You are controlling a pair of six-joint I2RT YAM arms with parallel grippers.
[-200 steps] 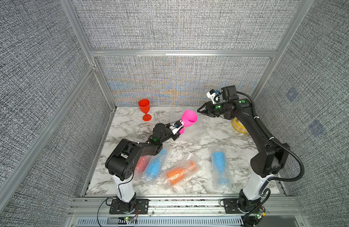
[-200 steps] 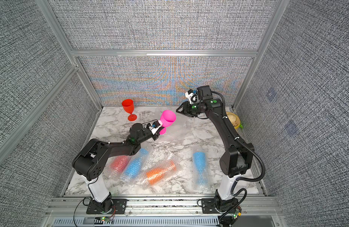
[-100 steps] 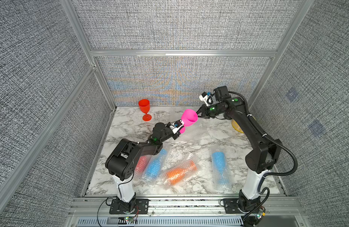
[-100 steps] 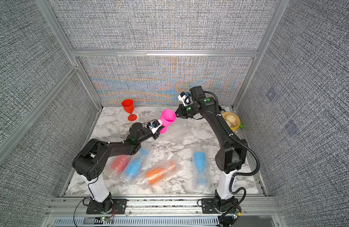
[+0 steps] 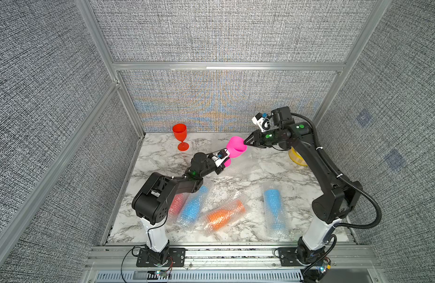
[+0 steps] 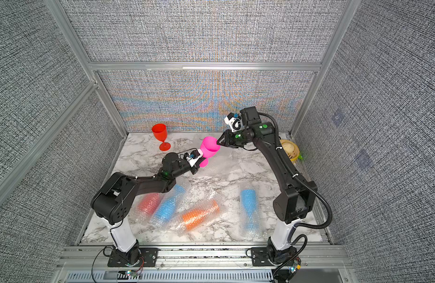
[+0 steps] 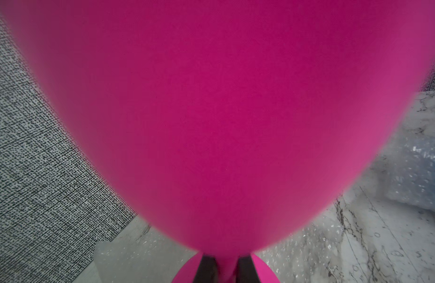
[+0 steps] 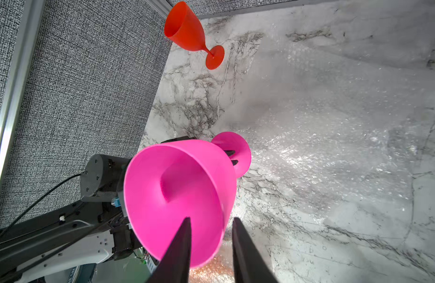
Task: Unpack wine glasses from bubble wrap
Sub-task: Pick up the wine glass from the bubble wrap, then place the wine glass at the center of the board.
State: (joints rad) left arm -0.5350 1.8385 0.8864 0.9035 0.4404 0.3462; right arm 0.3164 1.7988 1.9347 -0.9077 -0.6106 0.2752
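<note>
The left hand [image 5: 223,166] reaches out over the middle of the tabletop [image 5: 160,156] and is clamped on the thin stem of the pink goblet [image 5: 234,147], which it holds in the air, bare of wrap, its mouth tipped up and to the right. The left wrist view shows the two dark fingers [image 7: 206,268] pressed to either side of the stem, just above the round foot.

The right hand [image 5: 245,143] comes in from the far right and meets the goblet's rim. In the right wrist view its fingers [image 8: 183,247] stand apart, one over the inside of the bowl and one outside, the rim wall between them. A gap shows, so the hand is open, not pinching.

A red goblet [image 5: 179,131] stands upright and unwrapped at the far left, by the back wall. A loose sheet of bubble wrap [image 8: 321,147] lies flat on the marble below the pink goblet.

Along the near side lie four goblets in bubble wrap: a wrapped red one [image 5: 176,204] partly under the left arm, a wrapped blue one [image 5: 193,207] touching it, a wrapped orange one [image 5: 223,214] in the middle, and another wrapped blue one [image 5: 272,203] to the right. A yellow-rimmed steamer [image 6: 291,152] sits at the far right edge.
</note>
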